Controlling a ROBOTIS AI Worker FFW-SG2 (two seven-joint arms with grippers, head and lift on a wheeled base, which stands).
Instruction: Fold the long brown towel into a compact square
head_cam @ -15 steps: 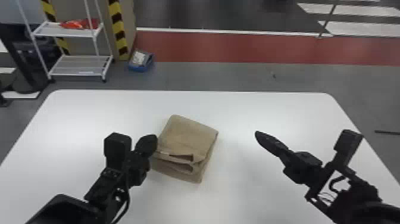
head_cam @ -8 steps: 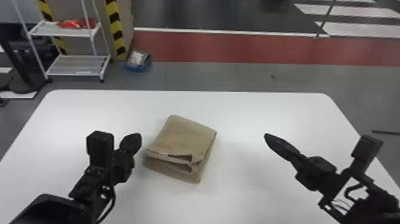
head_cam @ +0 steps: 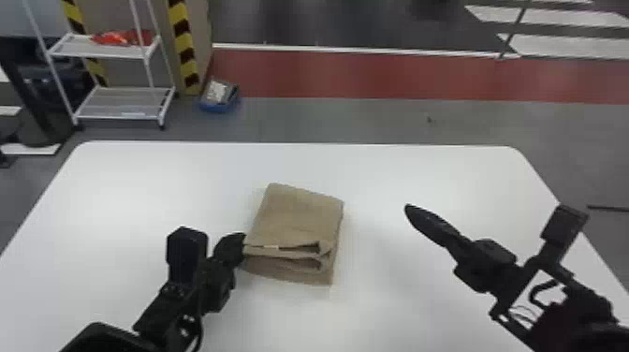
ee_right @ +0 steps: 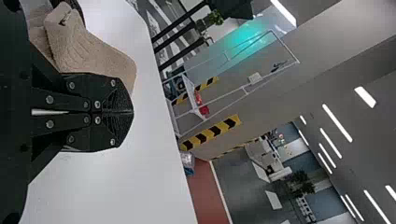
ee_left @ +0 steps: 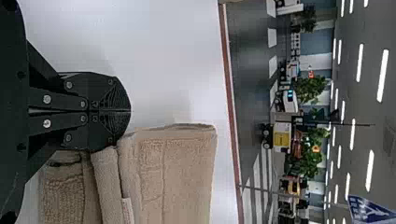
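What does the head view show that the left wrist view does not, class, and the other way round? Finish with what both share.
Head view: the right end effector over the table's right side, a white rack and a blue box on the floor.

Left wrist view: ceiling lights, green plants and a blue sign.

Both: the folded brown towel on the white table, the left end effector beside it, and a red floor strip.
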